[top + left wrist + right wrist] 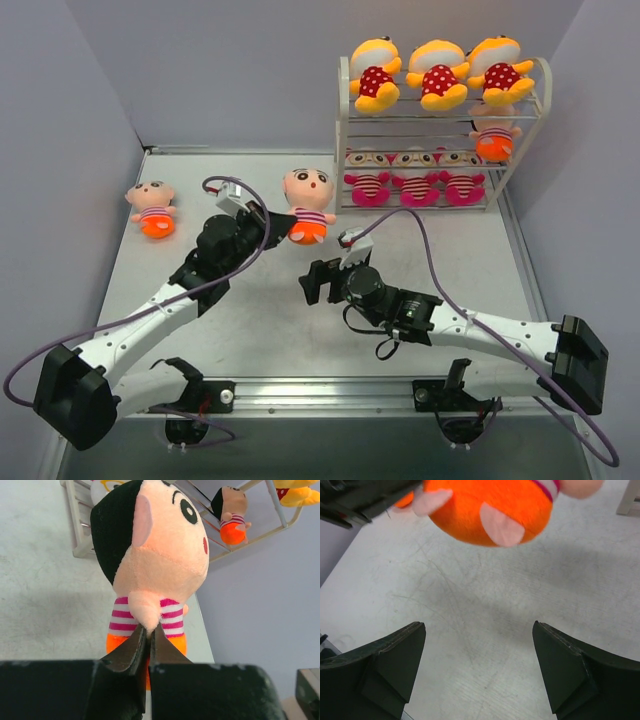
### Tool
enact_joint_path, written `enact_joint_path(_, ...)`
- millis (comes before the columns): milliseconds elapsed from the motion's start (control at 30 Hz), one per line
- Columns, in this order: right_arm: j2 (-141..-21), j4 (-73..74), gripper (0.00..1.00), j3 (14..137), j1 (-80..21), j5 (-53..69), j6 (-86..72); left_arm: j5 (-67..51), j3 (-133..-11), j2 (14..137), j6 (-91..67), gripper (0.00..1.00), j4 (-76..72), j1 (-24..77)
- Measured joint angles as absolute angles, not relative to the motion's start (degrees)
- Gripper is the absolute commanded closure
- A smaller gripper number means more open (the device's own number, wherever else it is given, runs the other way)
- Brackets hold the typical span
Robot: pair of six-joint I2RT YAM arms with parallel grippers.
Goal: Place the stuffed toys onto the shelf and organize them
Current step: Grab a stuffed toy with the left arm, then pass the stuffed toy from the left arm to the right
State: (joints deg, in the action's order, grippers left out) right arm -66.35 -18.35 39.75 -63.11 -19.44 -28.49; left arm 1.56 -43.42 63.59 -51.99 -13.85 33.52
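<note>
- Right arm (pixel 480 330): jaws spread wide and empty above the tabletop (pixel 270 340).
- Left arm (pixel 130 335): jaws pinched on a limb of an upright peach-faced doll (pixel 160 555).
- Second peach-faced doll (pixel 152 207) lies on the tabletop, far left.
- Shelf (pixel 343 130): three yellow dolls (pixel 438 72) on top, another peach doll (pixel 494 135) on the middle tier at right, three pink-striped dolls (pixel 414 176) at the bottom.

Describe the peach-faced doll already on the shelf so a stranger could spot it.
Find the white wire shelf at the far right corner of the table. Between its top row of yellow dolls and bottom row of pink-striped dolls, the middle tier holds one doll at its right end. It alone there has a peach face and orange bottom.
</note>
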Motion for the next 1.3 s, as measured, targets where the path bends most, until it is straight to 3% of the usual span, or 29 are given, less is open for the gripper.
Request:
enact_joint_path(400, -67.35, -20.78, 0.18, 44.29, -64.23, -25.98, -29.08, 9.69, -42.22, 61.98, -51.29, 0.98, -10.59, 41.80)
enact_joint_path(1033, -68.53, -18.94, 0.24, 45.21, -64.23, -30.46, -31.11, 17.74, -42.22, 61.67, -46.61, 0.98, -10.87, 49.21)
enact_joint_path(1300, -69.17, -18.28, 0.48, 45.21, -64.23, -30.94, -31.20, 19.09, -42.22, 61.67, -45.82, 0.98, -11.05, 50.78)
